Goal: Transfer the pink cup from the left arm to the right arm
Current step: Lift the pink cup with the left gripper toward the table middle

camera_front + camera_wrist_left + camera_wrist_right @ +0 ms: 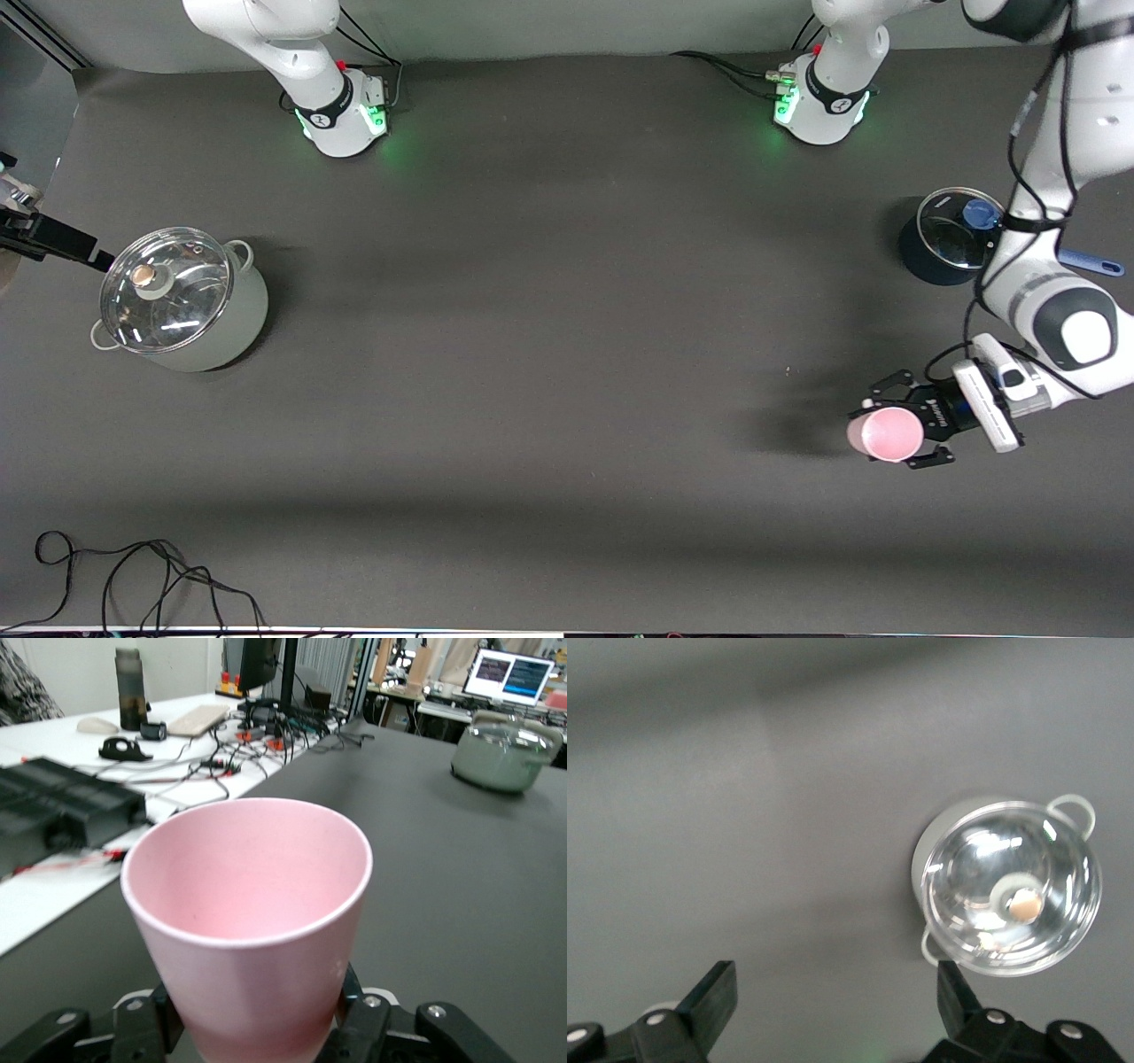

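We see the pink cup (886, 434), a plain tapered pale-pink tumbler with a smooth rim and no handle, pinched near its base by the left hand (905, 431) and held above the desk (549, 354) toward the left arm's end. The right hand (833, 1010) hangs with its fingers spread wide over the right arm's end of the desk beside the grey lidded pot (182, 299), so a broad bare stretch of dark matte desk lies between the two hands. A dark blue lidded pot (948, 237) stands near the left arm, a loose black cable (142, 576) lies at the desk's near edge, and the left wrist view shows cluttered white benches (80, 762) alongside.
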Robot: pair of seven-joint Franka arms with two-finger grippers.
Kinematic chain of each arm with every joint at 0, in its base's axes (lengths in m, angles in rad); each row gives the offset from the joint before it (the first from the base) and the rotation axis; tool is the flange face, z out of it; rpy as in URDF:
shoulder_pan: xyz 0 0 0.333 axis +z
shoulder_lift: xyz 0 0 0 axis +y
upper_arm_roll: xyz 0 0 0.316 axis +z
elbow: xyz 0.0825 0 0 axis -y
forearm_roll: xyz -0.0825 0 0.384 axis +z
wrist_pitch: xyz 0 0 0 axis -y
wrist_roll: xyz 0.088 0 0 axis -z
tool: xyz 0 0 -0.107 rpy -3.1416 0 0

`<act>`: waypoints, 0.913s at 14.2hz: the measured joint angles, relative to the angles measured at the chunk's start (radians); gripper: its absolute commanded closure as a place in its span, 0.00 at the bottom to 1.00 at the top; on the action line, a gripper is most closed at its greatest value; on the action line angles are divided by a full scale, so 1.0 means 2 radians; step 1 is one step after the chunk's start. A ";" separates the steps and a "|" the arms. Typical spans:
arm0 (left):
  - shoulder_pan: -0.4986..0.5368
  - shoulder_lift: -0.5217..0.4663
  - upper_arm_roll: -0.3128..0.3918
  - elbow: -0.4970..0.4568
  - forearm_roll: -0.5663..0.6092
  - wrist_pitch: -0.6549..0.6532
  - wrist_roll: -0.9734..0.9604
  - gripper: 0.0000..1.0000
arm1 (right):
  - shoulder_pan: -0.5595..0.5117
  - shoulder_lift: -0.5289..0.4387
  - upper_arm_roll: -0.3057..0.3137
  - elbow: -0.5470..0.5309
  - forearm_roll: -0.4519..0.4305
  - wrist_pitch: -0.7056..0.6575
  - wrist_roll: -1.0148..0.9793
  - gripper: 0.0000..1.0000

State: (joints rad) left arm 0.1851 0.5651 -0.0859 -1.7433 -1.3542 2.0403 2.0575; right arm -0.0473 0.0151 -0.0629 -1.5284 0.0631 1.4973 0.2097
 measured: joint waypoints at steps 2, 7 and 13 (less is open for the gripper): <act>-0.038 -0.039 -0.001 -0.037 -0.038 0.046 -0.006 0.68 | 0.016 0.000 0.002 0.000 0.001 -0.004 0.074 0.00; -0.153 -0.152 -0.001 -0.106 -0.063 0.143 -0.126 0.73 | 0.059 0.001 0.004 0.000 0.022 -0.005 0.283 0.00; -0.266 -0.203 -0.001 -0.140 -0.094 0.218 -0.176 0.71 | 0.155 0.007 0.007 0.001 0.083 -0.004 0.540 0.00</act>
State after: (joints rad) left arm -0.3460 0.1586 -0.0878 -2.0236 -1.5415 2.4771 1.7053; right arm 0.2636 0.0293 -0.0495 -1.5259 0.2294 1.4889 1.2894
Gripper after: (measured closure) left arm 0.339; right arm 0.000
